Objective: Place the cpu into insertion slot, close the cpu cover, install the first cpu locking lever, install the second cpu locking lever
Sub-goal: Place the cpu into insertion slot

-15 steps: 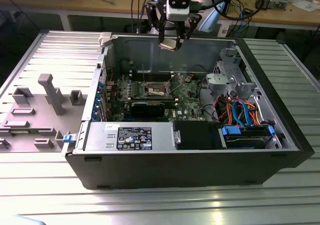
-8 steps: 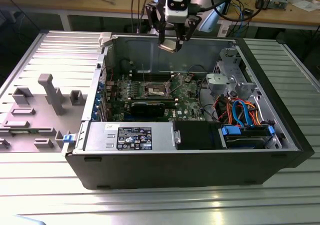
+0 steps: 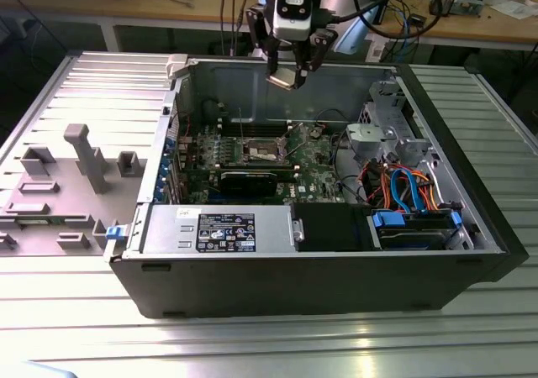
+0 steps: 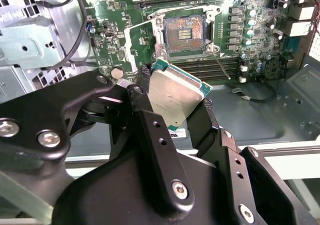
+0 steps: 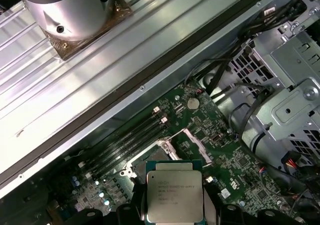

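One gripper (image 3: 286, 74) is recorded in the exterior view, held high over the open computer case (image 3: 336, 269) and clamped on the cpu (image 3: 287, 79). The insertion slot (image 3: 262, 149) lies well below it on the motherboard (image 3: 315, 155).

In the second wrist view, the cpu (image 4: 175, 97) is gripped at a tilt between two black fingers (image 4: 145, 110), apart from the insertion slot (image 4: 184, 33), whose contact field is exposed.

In the first wrist view, the cpu (image 5: 174, 196) is held by opposite edges with its silver top showing, and the insertion slot (image 5: 167, 151) is seen just beyond it.

Count's in: one cpu (image 4: 175, 97), one insertion slot (image 4: 184, 33), one end effector (image 3: 288, 74), one open computer case (image 3: 294, 286), one motherboard (image 4: 260, 60), one tabletop (image 3: 252, 344).
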